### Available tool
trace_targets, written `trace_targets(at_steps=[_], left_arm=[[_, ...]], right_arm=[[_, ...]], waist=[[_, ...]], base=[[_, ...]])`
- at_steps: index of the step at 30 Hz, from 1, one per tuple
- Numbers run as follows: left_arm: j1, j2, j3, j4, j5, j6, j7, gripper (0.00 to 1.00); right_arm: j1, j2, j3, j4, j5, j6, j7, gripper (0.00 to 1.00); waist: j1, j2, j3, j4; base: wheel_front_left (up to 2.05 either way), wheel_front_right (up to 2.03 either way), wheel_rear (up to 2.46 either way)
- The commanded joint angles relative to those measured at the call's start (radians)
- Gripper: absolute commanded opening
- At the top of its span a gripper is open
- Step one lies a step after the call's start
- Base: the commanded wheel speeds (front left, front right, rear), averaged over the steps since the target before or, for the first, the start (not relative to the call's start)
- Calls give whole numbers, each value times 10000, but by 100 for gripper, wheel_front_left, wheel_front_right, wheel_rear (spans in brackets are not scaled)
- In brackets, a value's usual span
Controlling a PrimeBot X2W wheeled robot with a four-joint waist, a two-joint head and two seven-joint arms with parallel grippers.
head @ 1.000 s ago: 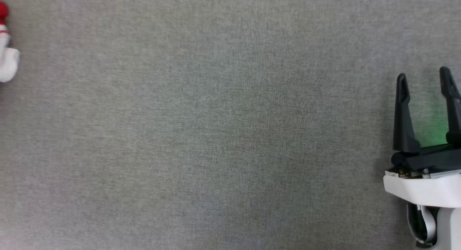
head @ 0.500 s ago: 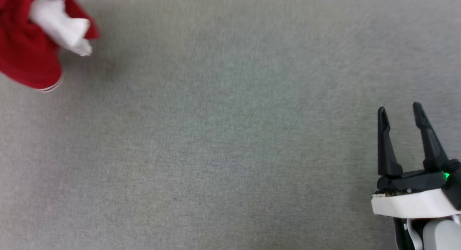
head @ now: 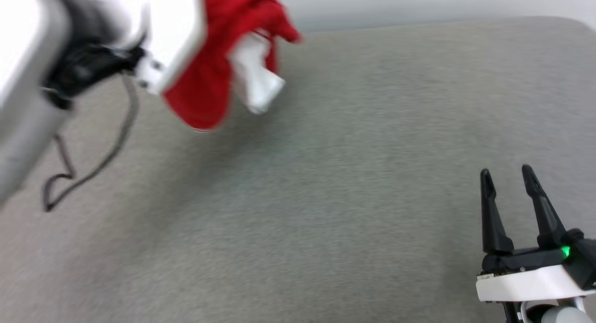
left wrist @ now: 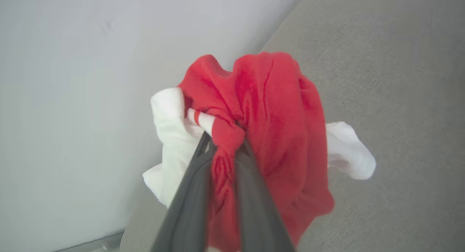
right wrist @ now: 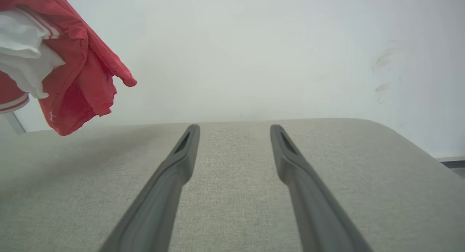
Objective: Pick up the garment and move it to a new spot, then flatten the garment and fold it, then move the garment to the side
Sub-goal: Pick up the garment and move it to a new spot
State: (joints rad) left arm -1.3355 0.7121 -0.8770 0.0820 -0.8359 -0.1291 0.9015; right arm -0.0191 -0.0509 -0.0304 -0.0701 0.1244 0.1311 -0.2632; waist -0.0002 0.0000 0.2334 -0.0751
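Left gripper (left wrist: 223, 139) clamps the bunched jersey (left wrist: 276, 110) above the surface (head: 326, 197); right gripper (head: 505, 170), fingers (right wrist: 174, 179) spread empty, stands well apart.

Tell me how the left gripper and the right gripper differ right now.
The left gripper is shut on a bunched fold of the garment; the right gripper stands open with nothing between its fingers. The left gripper holds the garment up over the far part of the grey surface; the right gripper is at the near right. Both have two long dark fingers.
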Motion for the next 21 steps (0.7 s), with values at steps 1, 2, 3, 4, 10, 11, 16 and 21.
trace_targets(at_steps=[1, 2, 3, 4, 10, 11, 16, 21], left_arm=[[-194, -174, -219, -33, -50, 14, -133, 0], [-260, -328, -457, -39, -124, 14, -214, 0], [-302, -506, -664, -46, -175, 14, -284, 0], [-350, -658, -902, -61, -232, 14, -347, 0], [-216, -1462, -2327, -25, -496, 14, -738, 0], [-135, -1572, -2593, 31, -547, 14, -810, 0], [357, -1993, -3683, 368, -800, 14, -1187, 0], [1345, -2341, -4023, 668, -695, 14, -1143, 0]], right_arm=[[98, 15, -4, 13, 65, -7, -23, 100], [139, 16, -17, 8, 70, -7, -23, 100], [187, 15, -30, 11, 81, -7, -23, 100], [216, 16, -40, 7, 111, -7, -23, 100], [125, 18, -47, -35, 257, -7, -23, 100], [74, 18, -44, -43, 279, -7, -23, 100], [-168, 15, 12, -43, 457, -7, -23, 100], [-445, 16, 69, -25, 524, -7, -23, 100]], waist=[[2, 0, -292, -670], [2, 0, -298, -828], [2, 0, -284, -970], [2, 0, -245, -1101], [2, 0, 255, -1621], [2, 0, 368, -1675], [2, 0, 969, -1855], [2, 0, 1493, -1908]], base=[[0, 0, 0], [0, 0, 0], [0, 0, 0], [0, 0, 0], [0, 0, 0], [0, 0, 0], [0, 0, 0], [0, 0, 0]])
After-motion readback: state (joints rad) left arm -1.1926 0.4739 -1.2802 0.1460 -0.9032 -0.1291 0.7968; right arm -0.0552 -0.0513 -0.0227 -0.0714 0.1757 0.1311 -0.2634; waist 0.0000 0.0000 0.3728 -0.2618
